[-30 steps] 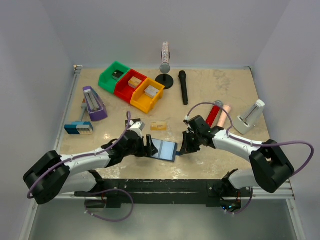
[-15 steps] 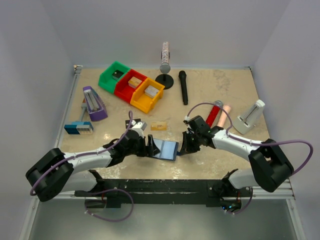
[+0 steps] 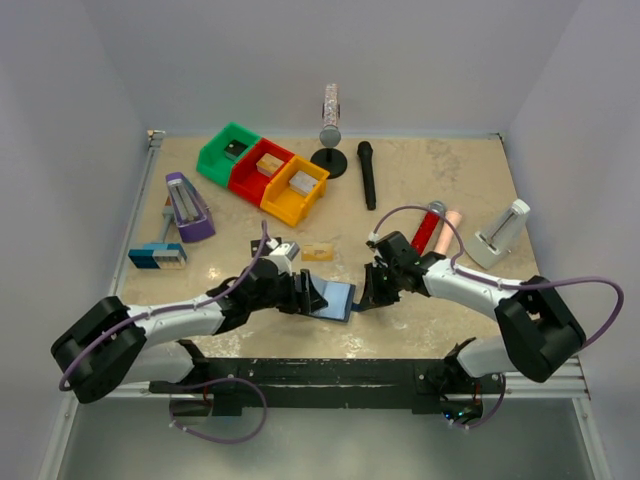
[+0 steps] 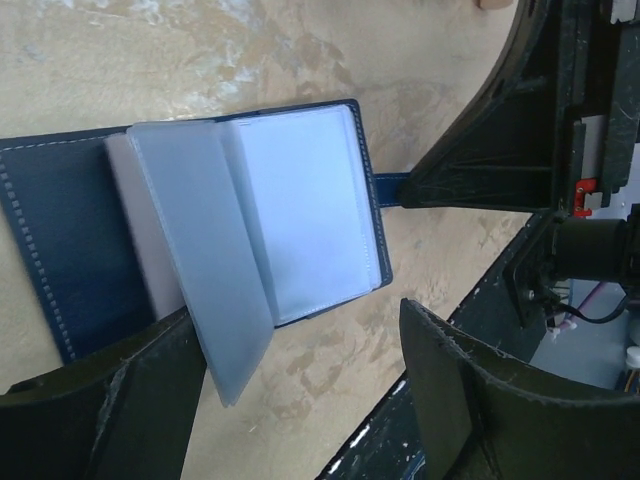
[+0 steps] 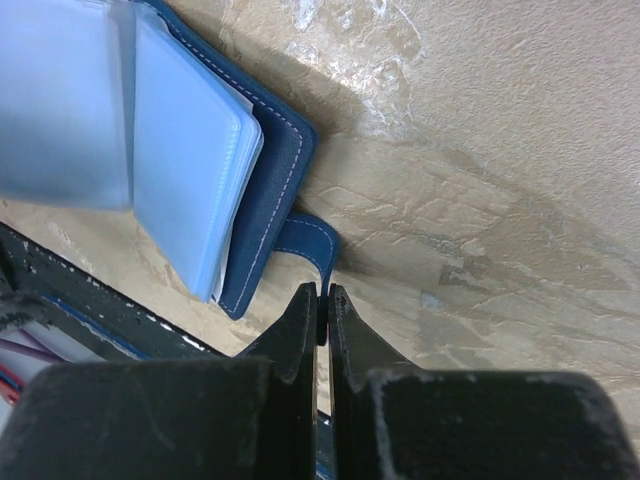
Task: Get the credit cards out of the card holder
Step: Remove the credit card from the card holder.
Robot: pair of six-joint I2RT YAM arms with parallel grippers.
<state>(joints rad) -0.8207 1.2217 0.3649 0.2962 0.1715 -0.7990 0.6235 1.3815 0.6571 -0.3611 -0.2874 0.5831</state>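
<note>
The card holder (image 3: 340, 298) lies open on the table near its front edge, a dark blue wallet with pale blue sleeves (image 4: 300, 215). One sleeve leaf (image 4: 210, 270) stands up from the fold. My left gripper (image 3: 308, 294) is open over the holder's left half, its fingers (image 4: 130, 400) straddling the upright leaf with nothing gripped. My right gripper (image 5: 322, 298) is shut on the holder's snap tab (image 5: 310, 243) at the right side. A tan-gold credit card (image 3: 317, 251) lies flat on the table behind the holder. I cannot tell whether the sleeves hold cards.
Green (image 3: 226, 152), red (image 3: 258, 170) and orange (image 3: 295, 190) bins stand at the back left. A purple block (image 3: 187, 207) and a blue-grey block (image 3: 157, 256) are at the left. A black microphone (image 3: 367, 174), a stand (image 3: 330, 130), red and pink tubes (image 3: 432, 228) and a white holder (image 3: 503, 232) sit behind and right.
My left gripper has slid right over the holder's left half, so less of it shows from above. The right gripper has stayed shut on the tab.
</note>
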